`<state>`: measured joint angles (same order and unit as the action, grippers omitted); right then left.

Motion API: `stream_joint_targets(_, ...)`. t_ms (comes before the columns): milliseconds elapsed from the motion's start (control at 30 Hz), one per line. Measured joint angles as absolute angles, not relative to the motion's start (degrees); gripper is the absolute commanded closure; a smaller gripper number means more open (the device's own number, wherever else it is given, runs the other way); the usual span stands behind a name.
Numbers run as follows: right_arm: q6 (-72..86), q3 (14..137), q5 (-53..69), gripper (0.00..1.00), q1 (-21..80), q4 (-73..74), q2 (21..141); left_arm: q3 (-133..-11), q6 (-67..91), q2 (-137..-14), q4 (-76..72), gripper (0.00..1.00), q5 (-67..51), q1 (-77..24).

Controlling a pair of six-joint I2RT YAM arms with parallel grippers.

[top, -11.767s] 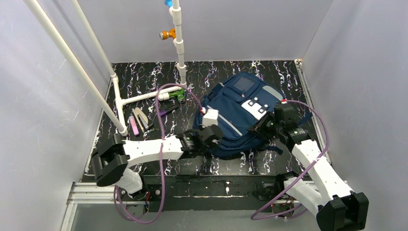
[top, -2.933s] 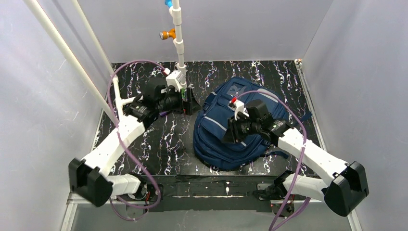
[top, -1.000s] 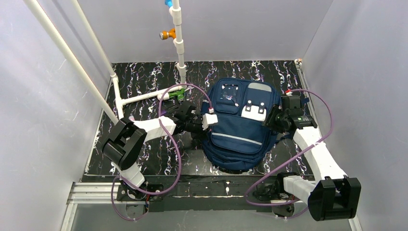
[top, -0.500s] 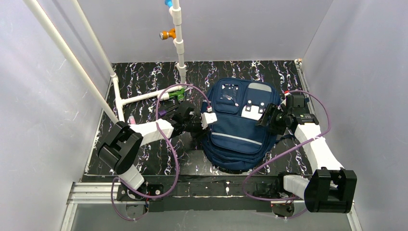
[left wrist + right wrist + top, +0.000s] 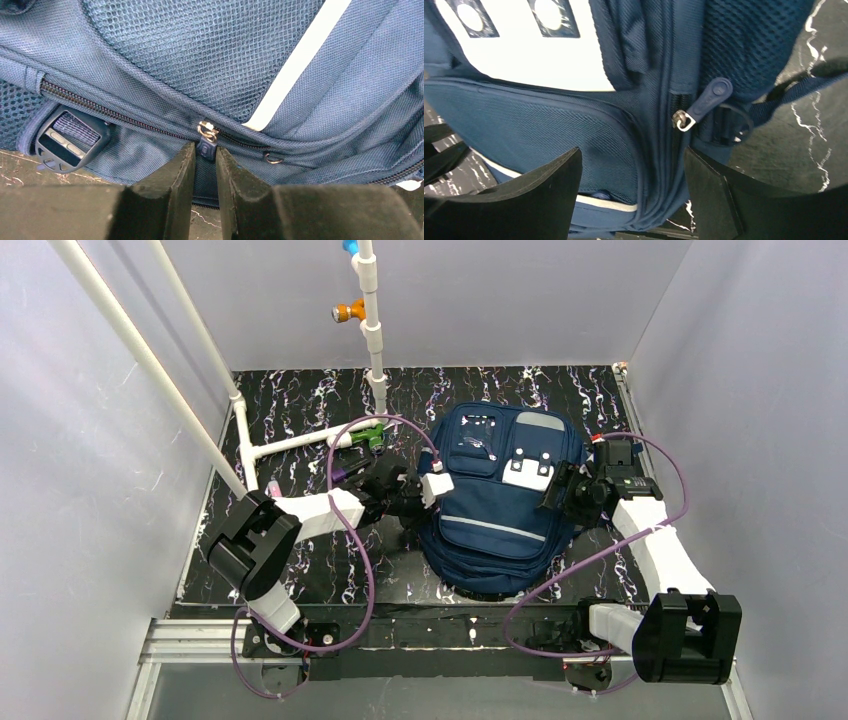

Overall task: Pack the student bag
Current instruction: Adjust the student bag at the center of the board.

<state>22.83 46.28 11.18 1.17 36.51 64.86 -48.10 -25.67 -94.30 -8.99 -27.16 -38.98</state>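
Two arms meet the student bag (image 5: pixel 497 510) from opposite sides. It lies front panel up on the black marbled bench (image 5: pixel 300 400), right of centre.

The left end effector (image 5: pixel 205 150) is at the bag's left flank. Its fingers (image 5: pixel 165 185) are pressed nearly together, pinching a small dark zipper pull (image 5: pixel 206 148) that hangs from a zip line below a mesh pocket. A grey strap buckle (image 5: pixel 70 145) lies on the bag's edge, off to one side of that grip.

The right end effector (image 5: pixel 631 152) is at the bag's right flank, spread wide and holding nothing. A longer blue zipper tab (image 5: pixel 708 100) lies on the side seam just beyond one finger, apart from it. The white trim patch (image 5: pixel 524 55) shows further up the front panel.
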Motion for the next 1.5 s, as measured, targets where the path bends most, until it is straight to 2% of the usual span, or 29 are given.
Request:
stream_joint_targets(100, 22.1, 46.3, 9.2, 0.18, 1.2, 38.1, 64.2, -47.5, -24.1, -94.2, -10.5, 0.78, -26.8, -39.1)
stream_joint_targets(267, 21.6, 46.3, 8.6, 0.18, 1.2, 39.3, 63.1, -45.6, -21.9, -93.0, -13.5, 0.6, -25.6, -39.4)
stream_joint_targets(533, 21.2, 46.2, 8.8, 0.18, 1.2, 39.1, 63.1, -45.4, -20.6, -92.2, -15.0, 0.61, -24.8, -40.2)
stream_joint_targets(633, 21.8, 45.0, 9.5, 0.19, 1.2, 37.9, 63.1, -45.4, -20.4, -92.4, -15.2, 0.69, -24.8, -40.7)
stream_joint_targets(700, 22.6, 43.2, 10.6, 0.24, 1.2, 36.6, 63.1, -45.4, -19.9, -92.6, -15.2, 0.79, -24.9, -41.2)
stream_joint_targets(767, 23.3, 41.3, 11.7, 0.3, 1.2, 35.2, 63.3, -45.4, -19.2, -92.9, -15.2, 0.95, -24.9, -41.6)
stream_joint_targets(800, 23.9, 40.4, 12.3, 0.33, 1.1, 34.3, 63.4, -45.4, -18.9, -93.0, -15.2, 0.99, -24.9, -41.6)
stream_joint_targets(833, 24.4, 39.7, 12.7, 0.36, 0.9, 33.3, 63.5, -45.4, -18.4, -93.2, -15.2, 1.0, -24.8, -41.8)
stream_joint_targets(1000, 27.2, 37.6, 14.0, 0.69, 0.2, 30.6, 63.1, -45.4, -16.5, -92.9, -15.0, 1.0, -23.3, -41.8)
stream_joint_targets(1067, 27.9, 36.9, 14.6, 0.77, 0.0, 30.2, 62.8, -45.4, -16.0, -91.9, -13.7, 1.0, -22.4, -41.8)
stream_joint_targets(1200, 29.1, 36.1, 17.0, 0.86, 0.0, 29.8, 62.2, -48.4, -15.8, -88.2, -3.4, 1.0, -22.3, -41.7)
stream_joint_targets(1500, 34.0, 31.4, 21.7, 0.96, 0.1, 24.8, 60.1, -55.3, -15.1, -84.8, 15.8, 1.0, -31.3, -41.0)
